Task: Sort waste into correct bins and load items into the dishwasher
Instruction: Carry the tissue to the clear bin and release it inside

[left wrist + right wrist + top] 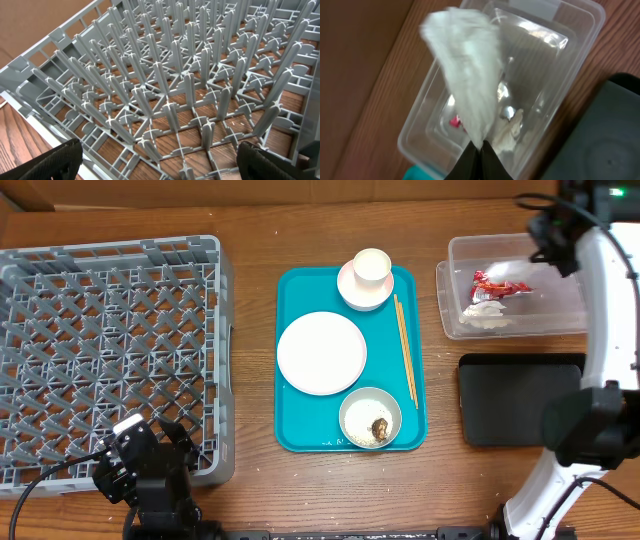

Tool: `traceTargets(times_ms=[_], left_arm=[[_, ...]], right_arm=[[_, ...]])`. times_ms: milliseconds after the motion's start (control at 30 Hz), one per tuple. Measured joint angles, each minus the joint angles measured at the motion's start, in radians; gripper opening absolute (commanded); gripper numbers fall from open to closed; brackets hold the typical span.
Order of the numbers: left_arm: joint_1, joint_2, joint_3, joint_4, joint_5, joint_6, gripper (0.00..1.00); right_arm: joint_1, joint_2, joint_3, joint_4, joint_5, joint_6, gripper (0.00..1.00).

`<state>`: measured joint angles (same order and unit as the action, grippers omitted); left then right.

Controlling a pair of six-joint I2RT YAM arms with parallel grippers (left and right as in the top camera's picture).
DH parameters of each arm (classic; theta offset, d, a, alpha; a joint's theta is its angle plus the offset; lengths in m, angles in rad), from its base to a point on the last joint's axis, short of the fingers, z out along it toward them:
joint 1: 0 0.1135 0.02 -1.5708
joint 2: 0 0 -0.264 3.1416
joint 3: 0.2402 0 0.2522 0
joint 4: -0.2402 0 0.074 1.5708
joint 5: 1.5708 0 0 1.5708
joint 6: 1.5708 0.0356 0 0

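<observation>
Wrapper (498, 283), red and shiny, lies in a clear tub (460, 245) at the right end of the counter (250, 220) in the overhead view, with a white wad (487, 315) beside it. A black tray (520, 400) sits just beside the tub, toward the near edge. The right arm (610, 330) reaches over the tub's far corner. At centre, a teal tray (300, 430) carries a plate (321, 352), a cup (372, 267) standing in a pink dish (348, 286), chopsticks (404, 345) along its right side, and a bowl (355, 408) with rice and a brown lump (380, 428). A grey rack (100, 350) fills the left, with the left arm (140, 470) at its near corner. Left wrist view: the left claw (160, 167) stands wide apart, its dark tips in the lower corners, above the rack's pegs and lattice floor. Right wrist view: the right claw (479, 160) is pinched together on the lower tip of a blurred white napkin (465, 75) over the tub. The wrapper and wad show inside the tub, and the black tray's corner is at lower right.
</observation>
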<state>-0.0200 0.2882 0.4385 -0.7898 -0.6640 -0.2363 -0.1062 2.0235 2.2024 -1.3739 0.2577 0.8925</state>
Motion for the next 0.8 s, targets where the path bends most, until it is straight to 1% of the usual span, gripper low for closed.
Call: traceTargets(times_ms=[33,67,100,133,167,233,333,400,567,633,667,700,733,800], left_arm=[[0.000,0.000,0.000,0.000,0.000,0.000,1.00],[0.000,0.000,0.000,0.000,0.000,0.000,1.00],[0.000,0.000,0.000,0.000,0.000,0.000,1.00],[0.000,0.000,0.000,0.000,0.000,0.000,1.00],[0.000,0.000,0.000,0.000,0.000,0.000,1.00],[0.000,0.000,0.000,0.000,0.000,0.000,1.00],[0.000,0.000,0.000,0.000,0.000,0.000,1.00],[0.000,0.000,0.000,0.000,0.000,0.000,1.00],[0.000,0.000,0.000,0.000,0.000,0.000,1.00],[0.000,0.000,0.000,0.000,0.000,0.000,1.00],[0.000,0.000,0.000,0.000,0.000,0.000,1.00],[0.000,0.000,0.000,0.000,0.000,0.000,1.00],[0.000,0.000,0.000,0.000,0.000,0.000,1.00],[0.000,0.000,0.000,0.000,0.000,0.000,1.00]], right_arm=[[-0.027,0.006,-0.013,0.022,-0.018,0.000,0.14],[-0.051,0.012,-0.027,0.042,-0.039,-0.003,0.23],[-0.072,0.016,-0.040,0.059,-0.057,-0.005,0.41],[-0.085,0.019,-0.049,0.071,-0.074,-0.009,0.50],[-0.099,0.027,-0.053,0.086,-0.101,-0.005,0.56],[-0.111,0.044,-0.058,0.122,-0.150,-0.040,0.61],[-0.108,0.061,-0.059,0.169,-0.241,-0.123,0.63],[-0.103,0.064,-0.060,0.151,-0.297,-0.166,0.63],[-0.101,0.056,-0.060,0.100,-0.463,-0.270,0.73],[-0.095,0.026,-0.060,0.086,-0.559,-0.337,0.79],[-0.092,0.019,-0.060,0.084,-0.574,-0.348,0.85],[-0.080,-0.011,-0.060,0.073,-0.607,-0.388,0.94],[-0.065,-0.038,-0.060,0.066,-0.623,-0.420,1.00],[-0.011,-0.107,-0.060,0.050,-0.652,-0.472,1.00]])
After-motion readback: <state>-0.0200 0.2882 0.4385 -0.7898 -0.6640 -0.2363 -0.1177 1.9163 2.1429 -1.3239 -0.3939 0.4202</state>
